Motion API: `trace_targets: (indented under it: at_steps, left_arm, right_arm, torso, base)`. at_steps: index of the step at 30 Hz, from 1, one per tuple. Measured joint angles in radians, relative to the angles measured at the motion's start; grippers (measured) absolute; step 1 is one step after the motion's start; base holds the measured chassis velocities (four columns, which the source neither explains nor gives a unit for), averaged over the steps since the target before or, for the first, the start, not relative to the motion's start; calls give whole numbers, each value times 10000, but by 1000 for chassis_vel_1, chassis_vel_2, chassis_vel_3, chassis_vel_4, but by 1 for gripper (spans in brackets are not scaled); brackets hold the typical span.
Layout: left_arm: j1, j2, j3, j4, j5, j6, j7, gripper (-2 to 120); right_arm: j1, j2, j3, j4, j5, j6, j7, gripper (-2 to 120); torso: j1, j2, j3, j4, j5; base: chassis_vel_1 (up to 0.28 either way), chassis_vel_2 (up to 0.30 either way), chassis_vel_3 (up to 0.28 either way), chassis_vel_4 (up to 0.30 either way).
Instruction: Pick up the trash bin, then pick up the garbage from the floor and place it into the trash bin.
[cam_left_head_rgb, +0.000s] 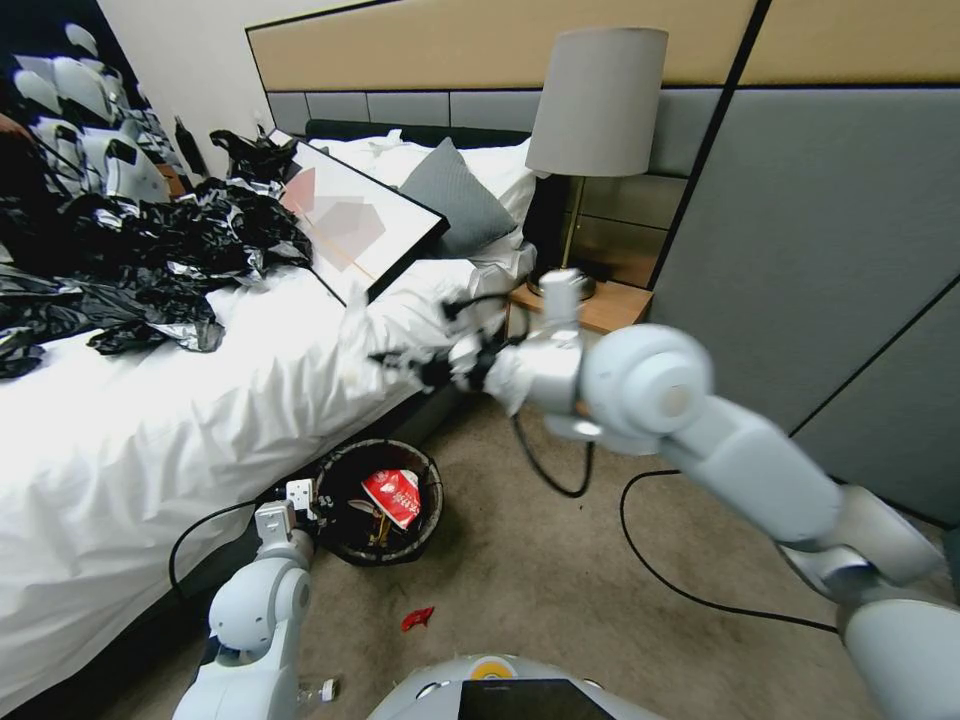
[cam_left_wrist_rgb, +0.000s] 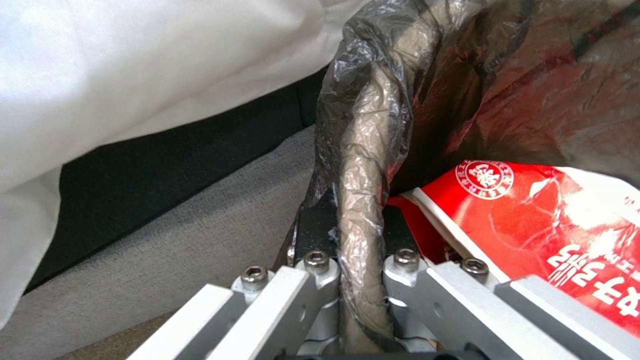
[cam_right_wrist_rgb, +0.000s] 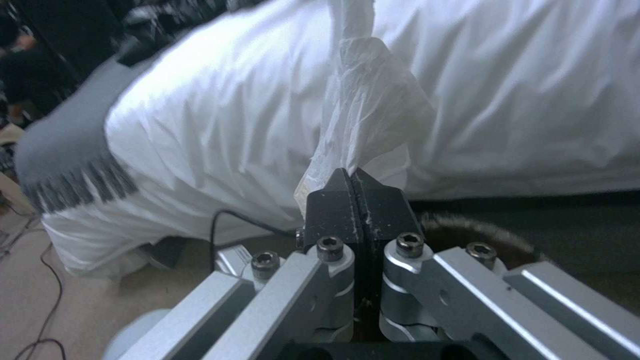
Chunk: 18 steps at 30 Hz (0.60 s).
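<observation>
Nearest me, I am seeing the robot's own base at the bottom of the head view, on a worn beige carpet (cam_left_head_rgb: 560, 580) with one small red scrap (cam_left_head_rgb: 417, 618) lying just ahead of it. My left gripper (cam_left_wrist_rgb: 360, 260) is clamping the bag-covered rim of the trash bin (cam_left_head_rgb: 380, 500), its two dark fingers pinching the folded brown-black plastic between them. The bin is sitting at the foot of the bed's side, close against the hanging white duvet (cam_left_head_rgb: 150, 430). Inside it I am counting one red-and-white wrapper (cam_left_wrist_rgb: 553, 225) carrying a round white seal and white characters I cannot read properly; in the head view something yellowish is poking out beneath it.

Farther out, my right gripper (cam_right_wrist_rgb: 353, 200) is reaching above the bin toward the bed edge, jaws pressed together on one piece of thin white crumpled film (cam_right_wrist_rgb: 367, 110) that is standing up from the fingertips.

Beyond that, one heap of shiny black plastic (cam_left_head_rgb: 130, 260) is sprawling over the bed, with one framed picture (cam_left_head_rgb: 355, 225) leaning by one grey pillow (cam_left_head_rgb: 455, 200). One lamp (cam_left_head_rgb: 598, 110) is standing on the wooden nightstand (cam_left_head_rgb: 615, 305) against grey wall panels.
</observation>
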Motion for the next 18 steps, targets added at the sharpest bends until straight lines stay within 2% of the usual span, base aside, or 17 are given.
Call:
trace_targets:
  at_steps: [12, 18]
  left_arm:
    - [-67, 33, -123, -143, -109, 0, -1, 0]
    - [-74, 38, -156, -109, -118, 0, -1, 0]
  right_arm:
    - [-1094, -86, -1042, -785, -1518, -221, -159, 0]
    - [-1383, 44, -1296, -1023, -1588, -231, -116, 0]
  torso:
    - [0, 0, 0, -4, 3]
    - [0, 0, 0, -4, 3]
  base:
    - [0, 0, 0, 0]
    - [0, 0, 0, 0]
